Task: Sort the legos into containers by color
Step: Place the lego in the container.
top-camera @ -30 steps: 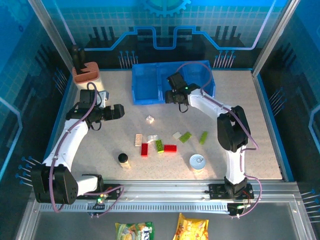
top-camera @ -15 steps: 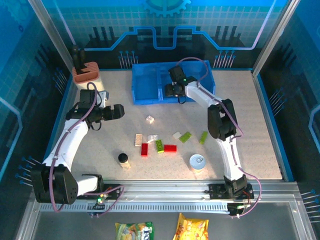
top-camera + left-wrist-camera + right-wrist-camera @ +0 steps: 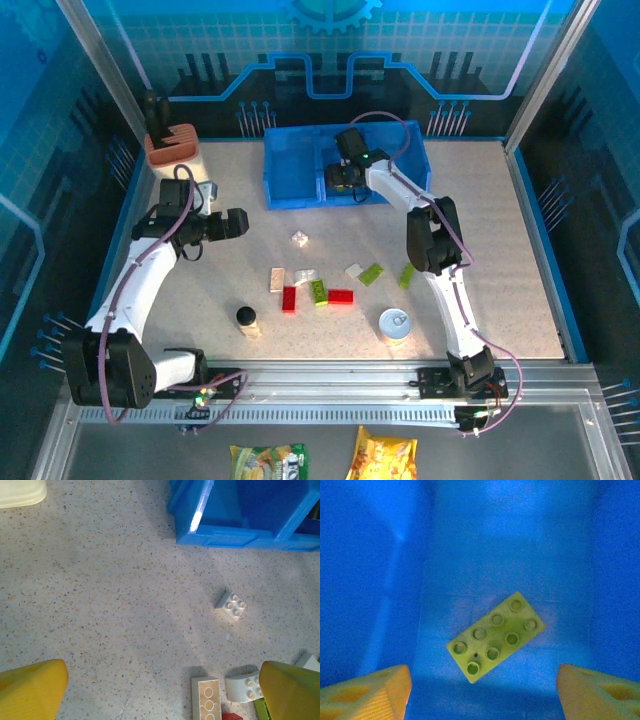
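Observation:
My right gripper is open inside a blue container. A lime green flat lego lies loose on the floor of that container, between and beyond the fingers. From above, the right gripper hangs over the middle compartment of the blue bin. My left gripper is open and empty above bare table, left of a small white lego. Several red, green and white legos lie scattered mid-table. Under the open left gripper, a white lego and a cream lego show.
A tin can stands at the front right of the legos. In front of them on the left is a black-capped bottle. The tan holder stands at the back left, beside the left arm.
My right gripper has shifted slightly farther back over the bin, and the right arm's elbow has swung left toward the middle. The left arm has not moved.

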Controlling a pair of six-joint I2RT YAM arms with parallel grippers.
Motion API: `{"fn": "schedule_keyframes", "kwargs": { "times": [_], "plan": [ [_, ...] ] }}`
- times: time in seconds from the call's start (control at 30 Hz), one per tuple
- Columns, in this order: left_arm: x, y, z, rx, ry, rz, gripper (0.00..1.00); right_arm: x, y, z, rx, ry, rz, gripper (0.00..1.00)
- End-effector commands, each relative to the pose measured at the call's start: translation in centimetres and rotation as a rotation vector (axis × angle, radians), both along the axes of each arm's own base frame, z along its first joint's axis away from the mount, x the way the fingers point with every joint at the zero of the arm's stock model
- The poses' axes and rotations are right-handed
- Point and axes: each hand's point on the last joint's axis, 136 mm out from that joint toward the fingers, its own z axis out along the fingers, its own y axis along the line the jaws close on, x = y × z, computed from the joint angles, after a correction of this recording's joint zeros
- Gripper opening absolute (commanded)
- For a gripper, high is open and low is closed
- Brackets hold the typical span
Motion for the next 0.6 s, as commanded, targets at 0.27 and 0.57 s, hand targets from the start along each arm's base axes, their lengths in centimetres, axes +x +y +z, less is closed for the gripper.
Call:
{"fn": "schedule_keyframes", "kwargs": {
  "times": [0.27,0.57],
  "plan": [
    [-0.3,0.3,0.2,0.011,-0.010,0.002,0.99,-1.9,-0.3,5.3,-0.015,-0.030,0.043,0.77],
    [-0.3,0.2,0.1,0.002,-0.007,0.000,0.99,-6.5,-0.7,8.2,-0.021,0.009,0.088,0.75]
  ]
}}
